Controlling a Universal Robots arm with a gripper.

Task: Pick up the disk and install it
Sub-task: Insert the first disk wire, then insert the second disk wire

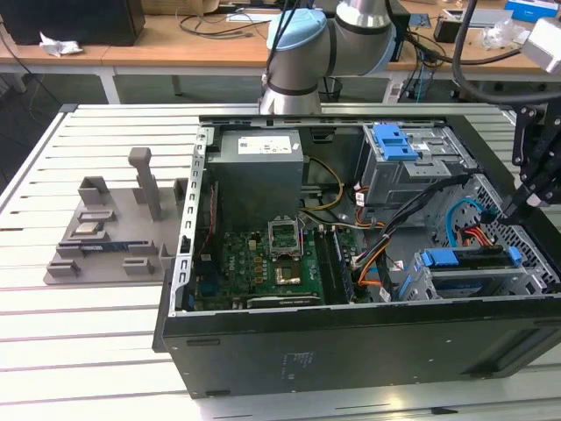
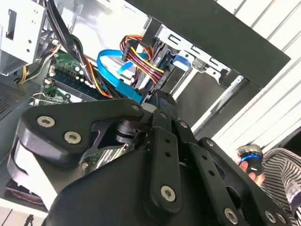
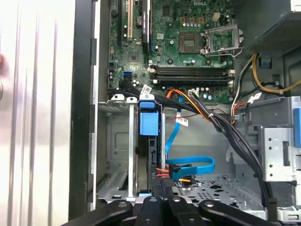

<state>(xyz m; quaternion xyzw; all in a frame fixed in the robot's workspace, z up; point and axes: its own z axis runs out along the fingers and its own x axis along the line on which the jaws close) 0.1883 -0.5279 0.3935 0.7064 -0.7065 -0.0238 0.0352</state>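
One disk (image 3: 149, 141) sat on edge in the metal drive cage (image 3: 113, 155) at a corner of the open computer case (image 1: 351, 351). Its blue bracket (image 3: 148, 124) lay level with the top of the cage in the first wrist view. In the exterior view the disk (image 1: 465, 258) lay at the near end of the case, toward that view's right, with its blue frame facing up. The claw (image 3: 162, 194) hung just beside the end of the disk where the cables plug in. Its fingers were pressed together with nothing between them. I could not tell whether they touched the drive. A blue flat cable (image 3: 190, 165) and a bundle of red, orange and yellow wires (image 2: 141, 59) lay close to the fingertips.

Farther in were the green motherboard (image 1: 263, 259) and the grey power supply (image 1: 259, 167). The case stood on a slatted white worktop (image 1: 79, 342). A grey holder tray (image 1: 114, 232) lay on it at the exterior view's left. In the second wrist view, a person's hand (image 2: 256, 175) with a striped sleeve (image 2: 282, 174) held a small blue-ringed object (image 2: 250, 157) outside the case.
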